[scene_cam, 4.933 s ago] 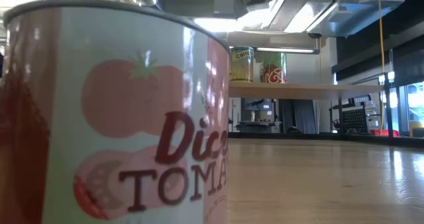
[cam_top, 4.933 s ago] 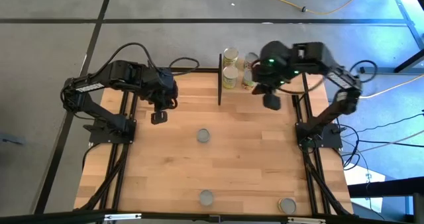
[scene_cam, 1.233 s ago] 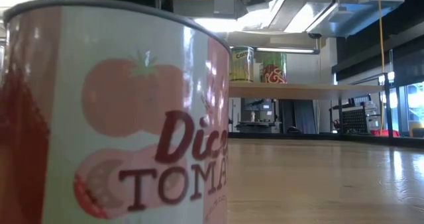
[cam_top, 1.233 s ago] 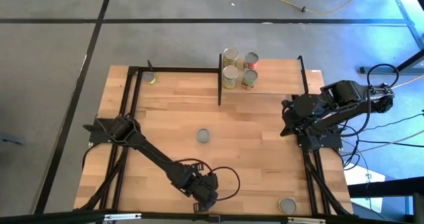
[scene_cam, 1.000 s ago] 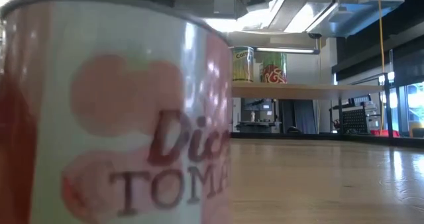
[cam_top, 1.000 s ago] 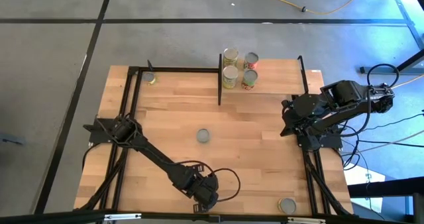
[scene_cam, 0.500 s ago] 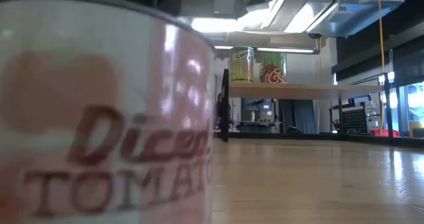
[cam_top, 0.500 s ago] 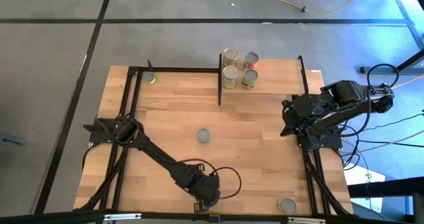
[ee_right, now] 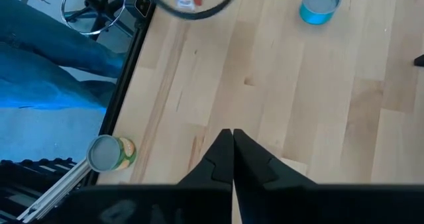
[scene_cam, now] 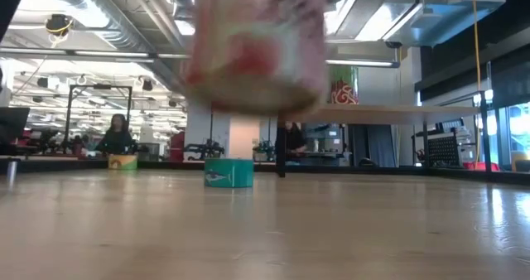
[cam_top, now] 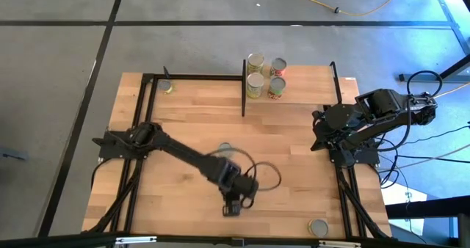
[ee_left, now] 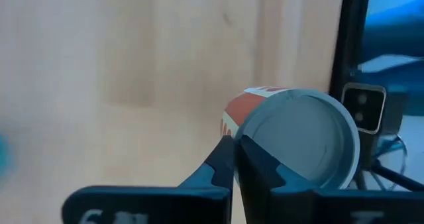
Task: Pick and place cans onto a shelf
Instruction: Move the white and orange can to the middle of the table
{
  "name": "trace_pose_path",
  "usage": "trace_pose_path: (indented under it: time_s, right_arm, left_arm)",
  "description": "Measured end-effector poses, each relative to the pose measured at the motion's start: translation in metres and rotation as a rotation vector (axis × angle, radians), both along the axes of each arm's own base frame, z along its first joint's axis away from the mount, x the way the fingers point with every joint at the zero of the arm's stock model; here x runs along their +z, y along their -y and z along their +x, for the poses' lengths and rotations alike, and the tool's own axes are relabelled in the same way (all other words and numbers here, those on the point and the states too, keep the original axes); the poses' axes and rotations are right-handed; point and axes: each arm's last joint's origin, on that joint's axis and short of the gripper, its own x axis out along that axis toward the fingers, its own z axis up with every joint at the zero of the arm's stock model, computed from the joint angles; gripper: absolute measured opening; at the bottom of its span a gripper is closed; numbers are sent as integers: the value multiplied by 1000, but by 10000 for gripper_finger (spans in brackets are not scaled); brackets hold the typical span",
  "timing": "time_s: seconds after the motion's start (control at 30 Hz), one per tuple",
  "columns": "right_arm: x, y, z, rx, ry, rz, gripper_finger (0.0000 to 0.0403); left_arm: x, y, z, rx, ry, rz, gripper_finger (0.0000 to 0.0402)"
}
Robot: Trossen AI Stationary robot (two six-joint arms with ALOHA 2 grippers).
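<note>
High view: the shelf [cam_top: 308, 90] at upper centre carries four upright cans [cam_top: 255, 62]. A teal tin [scene_cam: 228, 172] stands mid-tabletop [cam_top: 294, 174], another can [cam_top: 318, 227] at the lower right edge, one [cam_top: 168, 87] at the upper left corner. The left gripper [cam_top: 233, 204], arm stretched towards lower centre, has its jaws pinched on the rim of a red-labelled can [ee_left: 301, 144], lifted clear of the wood in the low view. The right gripper [ee_right: 226, 151], jaws closed and empty, rests folded at the right edge

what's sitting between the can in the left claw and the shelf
One teal can on the tabletop, partly under the left arm; otherwise bare wood up to the shelf. The high view shows it.
</note>
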Motion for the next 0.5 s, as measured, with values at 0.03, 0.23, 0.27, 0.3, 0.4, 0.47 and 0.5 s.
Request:
trace_pose_path:
  time_s: [0.03,0.23,0.27,0.3,0.4,0.47,0.5]
  right_arm:
    - [0,0,0,0,0,0,0]
    - [1,0,-1,4,6,-1,0]
    - [1,1,-2,8,10,-5,0]
    - [1,1,-2,17,14,-9,0]
    - [1,1,-3,21,19,-12,0]
    - [2,1,-3,20,20,-12,0]
    - [2,1,-3,20,20,-13,0]
  left_arm:
    - [8,-10,2,-2,4,11,2]
    - [35,-72,17,112,33,58,1]
    - [36,-83,20,138,40,61,1]
    - [37,-93,22,163,42,67,1]
    - [37,-119,26,212,56,72,1]
    - [34,-133,30,230,66,79,1]
    - [32,-139,33,244,70,80,1]
